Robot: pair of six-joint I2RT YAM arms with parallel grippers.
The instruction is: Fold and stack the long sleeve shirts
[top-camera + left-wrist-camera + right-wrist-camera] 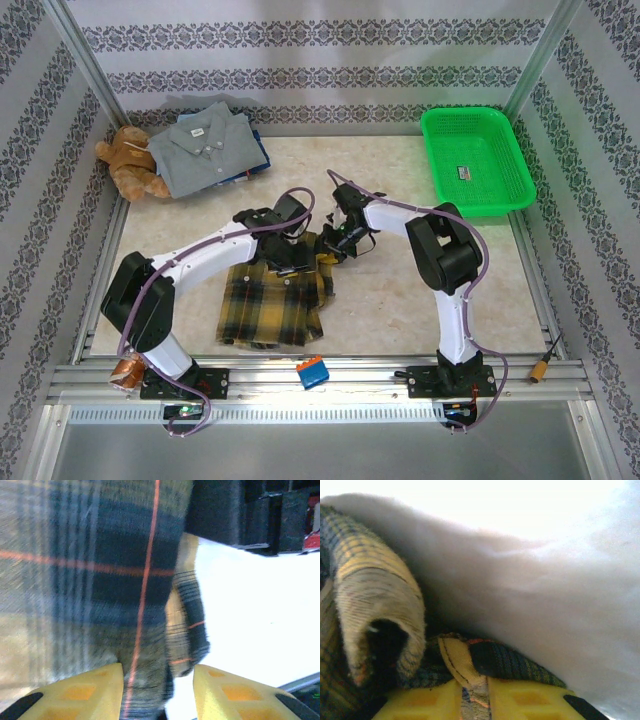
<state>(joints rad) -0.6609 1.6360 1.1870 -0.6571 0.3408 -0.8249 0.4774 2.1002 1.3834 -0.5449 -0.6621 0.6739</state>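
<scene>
Left wrist, plaid shirt [100, 580] btwn spread left gripper [156, 675], right gripper [474, 687] pinching it

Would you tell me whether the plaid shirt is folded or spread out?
Partly folded: the plaid shirt lies as a compact rectangle, no sleeves spread.

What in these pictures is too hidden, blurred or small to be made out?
- Blue shirt: top view, almost all of it lies under the grey shirt, so its fold is hidden.
- Plaid shirt, upper part: top view, covered by the left end effector and the right end effector.
- Label in the green basket: top view, too small to read.
- Pale surface: right wrist view, washed out by glare; what it is cannot be told.
</scene>
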